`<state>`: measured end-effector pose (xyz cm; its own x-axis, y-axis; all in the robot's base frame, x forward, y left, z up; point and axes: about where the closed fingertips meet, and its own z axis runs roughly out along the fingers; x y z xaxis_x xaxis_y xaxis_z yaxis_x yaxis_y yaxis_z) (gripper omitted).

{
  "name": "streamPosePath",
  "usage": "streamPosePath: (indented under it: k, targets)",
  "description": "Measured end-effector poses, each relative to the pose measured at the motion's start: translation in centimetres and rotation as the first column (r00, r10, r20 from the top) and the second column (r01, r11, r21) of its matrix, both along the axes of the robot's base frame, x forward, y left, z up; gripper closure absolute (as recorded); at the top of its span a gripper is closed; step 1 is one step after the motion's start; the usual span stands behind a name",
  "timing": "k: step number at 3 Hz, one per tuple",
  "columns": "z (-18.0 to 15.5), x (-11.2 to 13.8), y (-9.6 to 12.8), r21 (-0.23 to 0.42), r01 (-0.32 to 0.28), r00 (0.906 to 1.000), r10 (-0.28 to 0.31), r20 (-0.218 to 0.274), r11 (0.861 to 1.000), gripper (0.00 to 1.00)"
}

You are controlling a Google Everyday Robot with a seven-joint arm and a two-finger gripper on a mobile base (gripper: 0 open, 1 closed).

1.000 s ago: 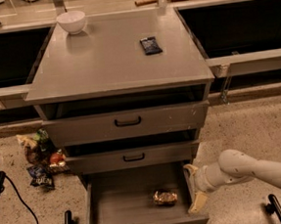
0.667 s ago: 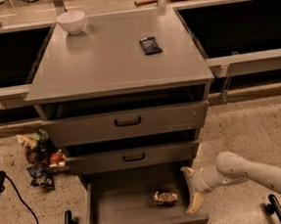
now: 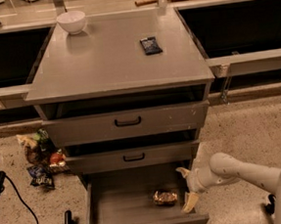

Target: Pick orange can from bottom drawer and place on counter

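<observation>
The orange can [image 3: 165,197] lies on its side on the grey floor of the open bottom drawer [image 3: 119,204], towards the right. My gripper [image 3: 186,187] hangs over the drawer's right edge, just right of the can and not touching it. Its pale fingers [image 3: 189,202] are spread apart and hold nothing. The white arm [image 3: 239,171] reaches in from the lower right. The counter [image 3: 111,62] is the grey top of the cabinet, above the drawers.
A white bowl [image 3: 71,21] stands at the counter's back left and a dark blue packet [image 3: 150,45] lies right of its middle. The two upper drawers with black handles [image 3: 127,121] stick out slightly. Snack packets [image 3: 39,157] and a black cable [image 3: 20,203] lie on the floor to the left.
My gripper has moved slightly left, closer to the can over the drawer's right edge. The can and the drawers have not moved.
</observation>
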<state>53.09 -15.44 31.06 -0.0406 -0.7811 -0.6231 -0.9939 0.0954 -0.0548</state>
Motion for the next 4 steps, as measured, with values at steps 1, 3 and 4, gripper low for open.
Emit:
streamPosePath:
  k: [1, 3, 4]
  targets:
    - [-2.8, 1.1, 1.8, 0.000, -0.023, 0.9997, 0.023, 0.009, 1.000, 0.00]
    - [-8.2, 3.0, 4.8, -0.002, -0.029, 0.9996, 0.029, -0.009, 1.000, 0.00]
    - [-10.8, 4.0, 5.4, -0.012, -0.013, 0.9997, 0.012, -0.021, 1.000, 0.00]
